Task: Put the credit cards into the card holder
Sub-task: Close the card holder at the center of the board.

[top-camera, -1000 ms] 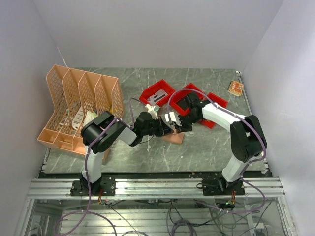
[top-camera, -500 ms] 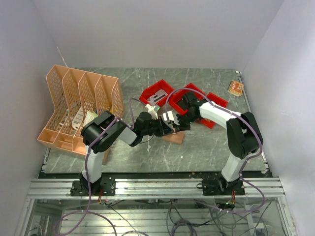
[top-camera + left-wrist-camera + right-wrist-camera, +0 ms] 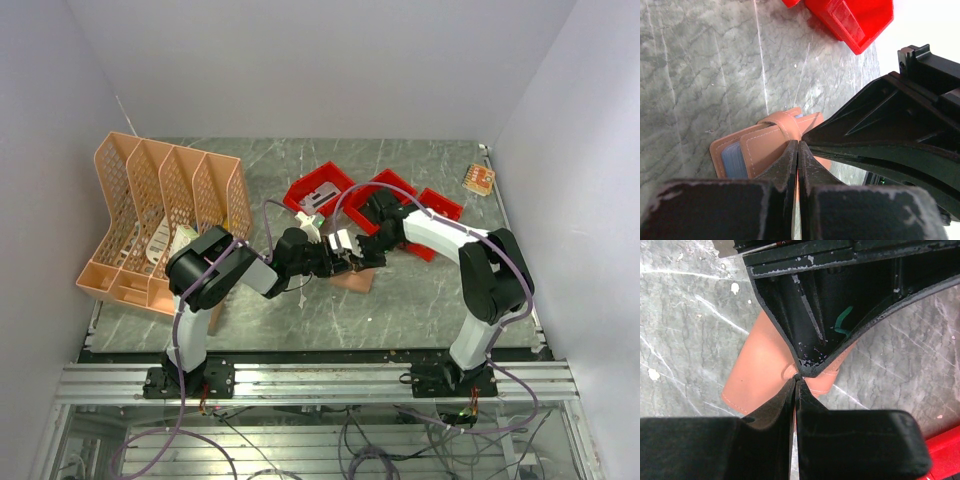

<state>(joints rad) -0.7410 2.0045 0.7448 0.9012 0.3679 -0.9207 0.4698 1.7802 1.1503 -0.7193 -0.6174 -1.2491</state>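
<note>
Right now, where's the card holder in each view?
Top: holder near picture centre, just below the left tool.
Left wrist: holder lower centre-left, at the left tool's tip.
Right wrist: holder centre-left, partly hidden by the black tools.
Shared landmark: the left tool's tip at the holder, seen in all three.

The card holder [image 3: 352, 281] lies on the table [image 3: 420, 300], bins [image 3: 322, 186] behind it, file rack [image 3: 160, 215] at left.
</note>
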